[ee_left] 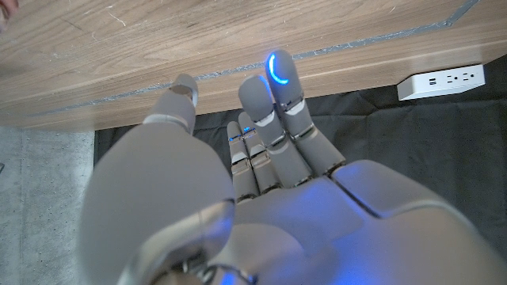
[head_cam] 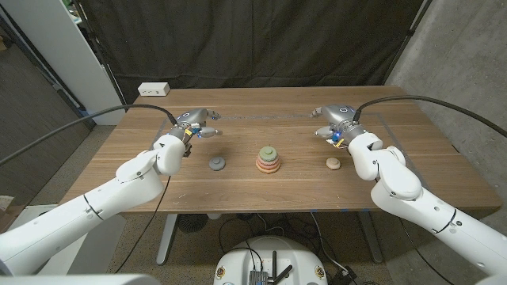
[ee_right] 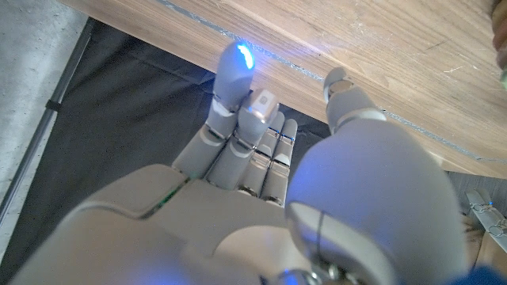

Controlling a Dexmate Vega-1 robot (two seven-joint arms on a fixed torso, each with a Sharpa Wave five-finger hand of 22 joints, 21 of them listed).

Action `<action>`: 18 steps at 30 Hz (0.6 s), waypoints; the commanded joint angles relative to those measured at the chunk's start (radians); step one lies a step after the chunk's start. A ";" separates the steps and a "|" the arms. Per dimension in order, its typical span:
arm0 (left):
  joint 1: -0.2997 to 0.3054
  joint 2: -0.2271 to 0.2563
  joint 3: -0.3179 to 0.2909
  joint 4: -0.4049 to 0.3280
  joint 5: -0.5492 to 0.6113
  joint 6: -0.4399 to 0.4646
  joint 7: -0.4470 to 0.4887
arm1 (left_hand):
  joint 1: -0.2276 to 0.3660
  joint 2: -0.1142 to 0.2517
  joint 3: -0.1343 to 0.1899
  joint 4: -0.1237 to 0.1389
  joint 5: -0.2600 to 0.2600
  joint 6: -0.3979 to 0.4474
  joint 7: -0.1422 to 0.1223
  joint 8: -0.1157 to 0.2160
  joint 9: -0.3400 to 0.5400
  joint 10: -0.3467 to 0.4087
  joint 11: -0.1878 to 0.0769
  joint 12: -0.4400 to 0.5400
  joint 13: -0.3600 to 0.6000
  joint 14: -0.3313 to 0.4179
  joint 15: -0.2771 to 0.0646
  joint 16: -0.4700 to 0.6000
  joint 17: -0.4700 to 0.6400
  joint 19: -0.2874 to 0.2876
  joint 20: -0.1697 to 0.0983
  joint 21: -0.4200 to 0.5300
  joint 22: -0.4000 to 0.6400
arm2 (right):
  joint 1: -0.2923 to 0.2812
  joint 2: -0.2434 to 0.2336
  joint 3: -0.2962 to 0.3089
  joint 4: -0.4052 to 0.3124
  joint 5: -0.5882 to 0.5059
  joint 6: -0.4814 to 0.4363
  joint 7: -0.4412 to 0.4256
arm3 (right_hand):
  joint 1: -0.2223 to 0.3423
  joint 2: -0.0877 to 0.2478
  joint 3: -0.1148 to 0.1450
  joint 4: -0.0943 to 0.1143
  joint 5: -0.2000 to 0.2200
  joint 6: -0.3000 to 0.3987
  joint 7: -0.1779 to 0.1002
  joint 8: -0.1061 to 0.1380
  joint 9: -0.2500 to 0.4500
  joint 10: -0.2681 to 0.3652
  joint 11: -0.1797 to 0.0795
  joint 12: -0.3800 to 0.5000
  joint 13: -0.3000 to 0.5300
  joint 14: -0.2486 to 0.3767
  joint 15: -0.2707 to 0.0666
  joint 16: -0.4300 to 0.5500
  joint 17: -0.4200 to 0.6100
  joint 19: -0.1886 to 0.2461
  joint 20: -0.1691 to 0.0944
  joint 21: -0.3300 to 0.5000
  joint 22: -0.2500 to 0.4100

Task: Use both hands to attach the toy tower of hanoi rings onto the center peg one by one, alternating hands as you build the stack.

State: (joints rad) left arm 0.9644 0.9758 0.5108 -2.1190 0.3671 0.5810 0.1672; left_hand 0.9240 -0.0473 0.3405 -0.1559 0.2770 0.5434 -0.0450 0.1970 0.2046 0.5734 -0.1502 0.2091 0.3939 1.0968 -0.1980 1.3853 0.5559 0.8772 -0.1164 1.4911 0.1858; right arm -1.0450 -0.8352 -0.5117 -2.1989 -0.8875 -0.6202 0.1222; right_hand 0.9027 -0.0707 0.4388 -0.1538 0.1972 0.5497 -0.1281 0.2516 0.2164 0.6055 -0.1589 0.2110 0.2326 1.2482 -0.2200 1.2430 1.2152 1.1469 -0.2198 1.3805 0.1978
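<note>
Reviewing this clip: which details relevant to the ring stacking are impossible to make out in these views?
- Peg under the ring stack, head view: covered by the rings; ring count too small to tell.
- Gray ring and beige ring, head view: holes too small to see.
- Left hand and right hand, wrist views: backs face away.

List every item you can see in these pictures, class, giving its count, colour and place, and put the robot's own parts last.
Ring stack: one, pink, orange and green layers on the peg, table centre.
Grey ring: one, grey, left of the stack.
Beige ring: one, beige, right of the stack.
Table: one, brown wood.
Power strip: one, white, on the table's far left corner.
Curtain: one, black, behind the table.
Left hand: one, grey, holding nothing, beyond the grey ring.
Right hand: one, grey, holding nothing, beyond the beige ring.
</note>
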 commanded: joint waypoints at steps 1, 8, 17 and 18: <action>-0.013 -0.011 0.015 0.023 0.010 -0.002 0.004 | -0.008 -0.004 -0.002 0.000 -0.003 0.007 -0.007 0.004 0.000 0.008 -0.004 0.000 -0.001 0.010 -0.021 -0.001 0.001 0.004 -0.093 -0.001 0.000 | -0.018 -0.010 0.003 0.052 0.090 0.019 -0.152 | 0.002 0.009 0.009 0.000 0.010 0.010 -0.002 0.006 0.004 0.015 0.000 0.002 -0.001 0.009 0.000 0.006 0.003 0.013 0.001 0.006 0.003; -0.013 -0.025 0.024 0.020 0.027 0.014 0.020 | -0.013 -0.005 -0.004 0.001 -0.004 0.008 -0.009 0.003 0.000 0.006 -0.006 -0.001 -0.002 0.007 -0.021 -0.004 -0.004 0.004 -0.093 -0.004 -0.001 | -0.029 -0.026 0.007 0.060 0.128 0.020 -0.212 | 0.001 0.012 0.011 0.000 0.010 0.013 -0.002 0.006 0.004 0.019 0.005 0.001 -0.001 0.009 0.001 0.006 0.002 0.013 0.001 0.006 0.002; -0.035 -0.020 0.052 0.009 0.060 0.039 -0.014 | -0.014 -0.006 -0.004 -0.001 -0.005 0.002 -0.007 0.000 0.000 -0.002 -0.002 -0.004 -0.005 0.013 -0.021 0.000 -0.003 0.005 -0.094 -0.007 -0.002 | -0.031 -0.053 -0.003 0.067 0.153 0.021 -0.251 | -0.001 0.013 0.013 0.000 0.011 0.016 0.000 0.005 0.004 0.020 0.006 -0.002 -0.002 0.010 0.001 0.008 0.002 0.015 0.001 0.008 0.002; -0.040 -0.020 0.058 0.005 0.068 0.053 -0.022 | -0.015 -0.007 -0.005 -0.001 -0.005 0.000 -0.008 0.000 0.000 -0.003 -0.003 -0.004 -0.006 0.008 -0.021 -0.005 -0.008 0.004 -0.093 -0.008 -0.002 | -0.030 -0.054 -0.005 0.068 0.154 0.019 -0.255 | -0.001 0.013 0.013 0.000 0.011 0.017 0.000 0.006 0.004 0.020 0.006 -0.002 -0.002 0.011 0.001 0.009 0.003 0.015 0.001 0.007 0.002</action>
State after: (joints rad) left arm 0.9474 0.9556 0.5387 -2.1028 0.3989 0.6018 0.1754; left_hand 0.9188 -0.0525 0.3407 -0.1559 0.2735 0.5485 -0.0502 0.1970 0.2047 0.5733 -0.1502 0.2092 0.3893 1.0967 -0.1981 1.3774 0.5466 0.8772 -0.1164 1.4866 0.1813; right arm -1.0700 -0.8655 -0.5080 -2.1447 -0.7741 -0.6042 -0.0674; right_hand 0.8975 -0.0655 0.4470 -0.1536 0.2042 0.5588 -0.1266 0.2509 0.2162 0.6202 -0.1550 0.2109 0.2275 1.2510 -0.2169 1.2469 1.2155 1.1523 -0.2143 1.3805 0.1977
